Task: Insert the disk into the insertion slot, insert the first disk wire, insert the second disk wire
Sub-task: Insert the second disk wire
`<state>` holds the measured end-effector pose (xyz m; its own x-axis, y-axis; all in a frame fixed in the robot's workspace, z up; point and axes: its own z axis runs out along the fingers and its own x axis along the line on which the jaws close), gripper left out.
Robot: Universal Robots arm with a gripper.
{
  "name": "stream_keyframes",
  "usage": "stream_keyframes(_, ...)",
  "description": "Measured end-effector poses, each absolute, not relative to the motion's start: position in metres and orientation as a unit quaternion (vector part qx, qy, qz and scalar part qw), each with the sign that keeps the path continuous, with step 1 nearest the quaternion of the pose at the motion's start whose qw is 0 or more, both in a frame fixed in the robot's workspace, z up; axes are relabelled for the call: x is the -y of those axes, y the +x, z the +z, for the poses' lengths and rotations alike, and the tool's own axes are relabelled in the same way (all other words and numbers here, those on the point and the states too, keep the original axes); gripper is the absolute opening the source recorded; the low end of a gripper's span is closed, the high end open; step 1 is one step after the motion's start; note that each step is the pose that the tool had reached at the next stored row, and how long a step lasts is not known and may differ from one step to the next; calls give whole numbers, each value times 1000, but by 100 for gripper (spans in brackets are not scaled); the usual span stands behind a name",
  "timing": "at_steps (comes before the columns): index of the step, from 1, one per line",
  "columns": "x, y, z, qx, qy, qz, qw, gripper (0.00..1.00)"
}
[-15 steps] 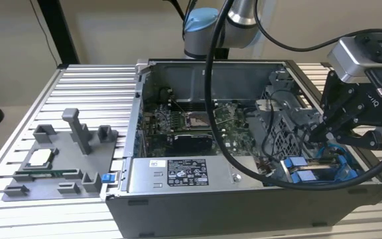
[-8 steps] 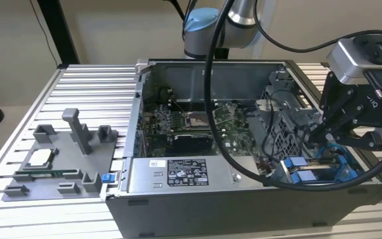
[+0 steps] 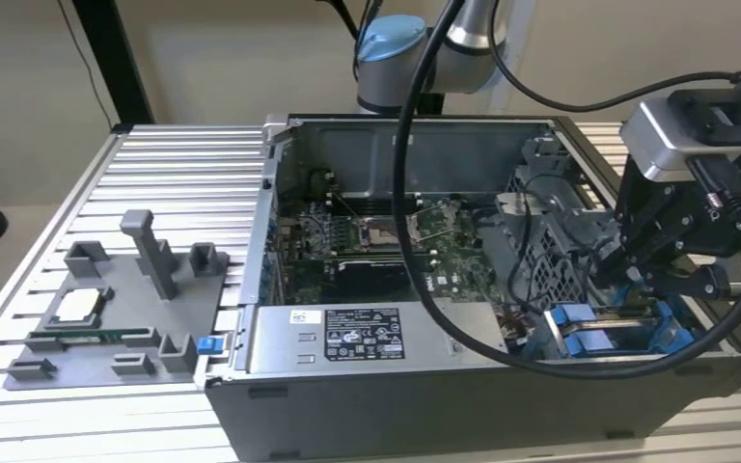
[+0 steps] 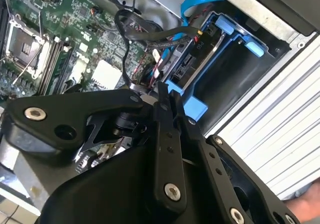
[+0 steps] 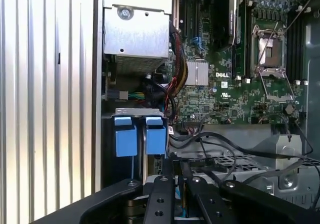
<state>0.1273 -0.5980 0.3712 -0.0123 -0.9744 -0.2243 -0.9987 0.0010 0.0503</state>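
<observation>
With its black gripper [image 4: 167, 97] closed over the blue-railed grey metal insertion slot [image 3: 609, 333] at the exterior view's right, the wire work there wants slow, square pushes

The gripper's linkage hides much of the disk [image 4: 192, 59], and its fingers' tips are in view.

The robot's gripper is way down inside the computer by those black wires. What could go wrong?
1. The gripper sits right beside loose black wires; it might snag or tug one.
2. The blue tabs of the disk bay are close by; a sideways bump could bend them.
3. The green circuit board lies close by and could get scraped.
</observation>
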Motion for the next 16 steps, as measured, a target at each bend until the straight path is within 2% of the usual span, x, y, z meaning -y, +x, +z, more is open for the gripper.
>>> stream_keyframes(11,595,127,360,-702,-703,73,82,0)
stream_keyframes(16,594,126,358,-702,-704,70,83,0)
